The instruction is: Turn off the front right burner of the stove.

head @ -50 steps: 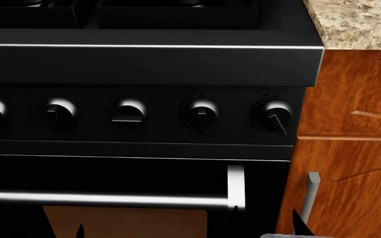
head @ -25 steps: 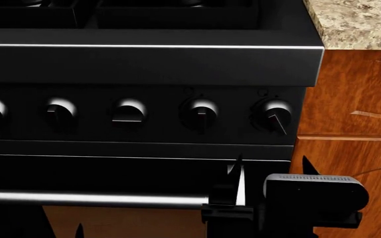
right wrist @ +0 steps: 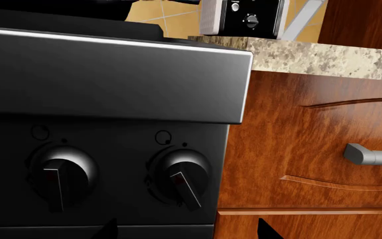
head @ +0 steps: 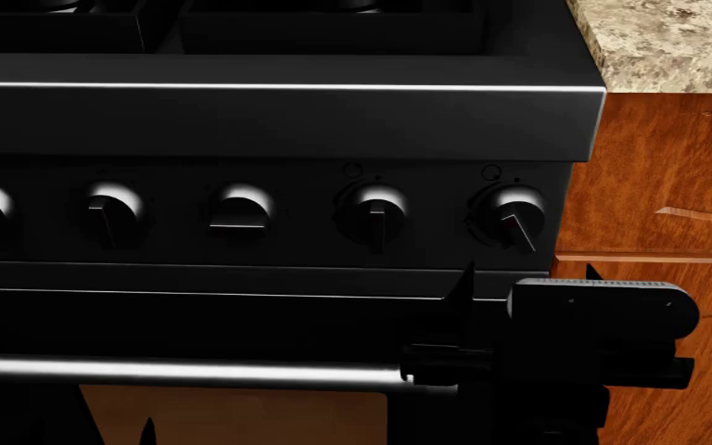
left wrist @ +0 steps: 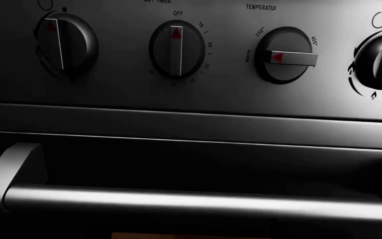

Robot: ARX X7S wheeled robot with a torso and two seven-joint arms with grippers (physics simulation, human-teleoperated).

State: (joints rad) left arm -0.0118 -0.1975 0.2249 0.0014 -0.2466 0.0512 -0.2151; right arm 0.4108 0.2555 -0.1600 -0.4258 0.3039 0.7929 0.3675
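Observation:
The glossy black stove fills the head view, with its silver-edged lip and five round knobs. The rightmost knob has its pointer tilted off vertical; it also shows in the right wrist view. The knob beside it points straight down. Only the black grate of the front right burner shows at the top edge; its cap is cut off. My right gripper is open and empty, just below the rightmost knob and not touching it; its tips show in the right wrist view. My left gripper shows only two separated tips at the bottom.
The silver oven-door bar runs below the knobs. A speckled stone counter and wooden cabinets stand right of the stove, with a drawer handle. A small appliance sits on the counter. The left wrist view shows timer and temperature knobs.
My right gripper has risen from the bottom edge of the head view up in front of the oven door to just under the rightmost knob. The left arm and the knobs have not moved.

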